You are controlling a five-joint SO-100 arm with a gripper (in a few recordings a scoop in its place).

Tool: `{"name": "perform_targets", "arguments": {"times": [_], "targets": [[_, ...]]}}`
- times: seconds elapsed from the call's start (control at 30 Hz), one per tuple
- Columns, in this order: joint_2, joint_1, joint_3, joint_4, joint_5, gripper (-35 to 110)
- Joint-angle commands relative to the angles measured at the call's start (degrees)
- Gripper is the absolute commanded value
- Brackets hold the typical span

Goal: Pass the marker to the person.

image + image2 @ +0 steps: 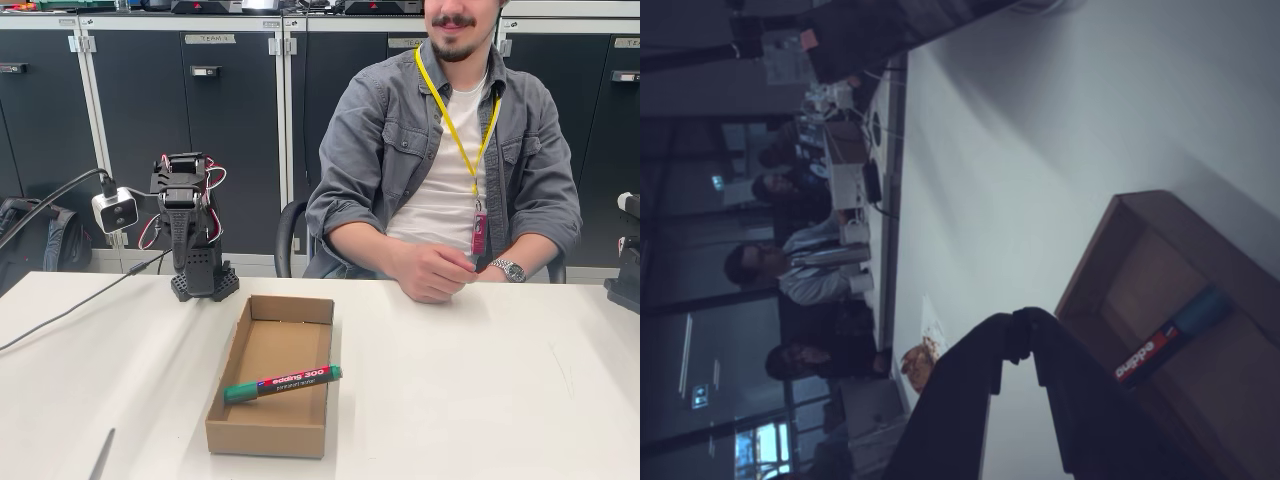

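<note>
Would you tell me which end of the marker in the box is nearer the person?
The marker's uncapped right end, in the fixed view; its green cap points away.

A broad white table (480, 390) fronts a row of dark grey metal cabinets (230, 130) with pale frames; a black office chair (288, 235) stands between them.

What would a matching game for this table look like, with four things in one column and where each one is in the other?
Things:
1. marker
2. cardboard box
3. tool
4. person's hands

Places:
A. clasped at the table's far edge
B. open on the white table
C. lying across the box
D. shut, above the table beside the box

Pairs: 1-C, 2-B, 3-D, 4-A
</note>
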State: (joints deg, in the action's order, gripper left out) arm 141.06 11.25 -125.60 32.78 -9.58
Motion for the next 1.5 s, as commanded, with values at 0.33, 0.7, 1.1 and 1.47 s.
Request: {"name": "perform_targets", "arguments": {"times": [0.33, 0.7, 1.1, 1.47], "targets": [[-25.5, 11.5, 28.5, -11.8, -12.2, -5], [-43.4, 15.4, 43.1, -16.8, -4.7, -5], [-51.4, 15.6, 49.4, -4.1, 27.9, -5], [-54.3, 17.8, 49.1, 6.4, 40.1, -1]]}}
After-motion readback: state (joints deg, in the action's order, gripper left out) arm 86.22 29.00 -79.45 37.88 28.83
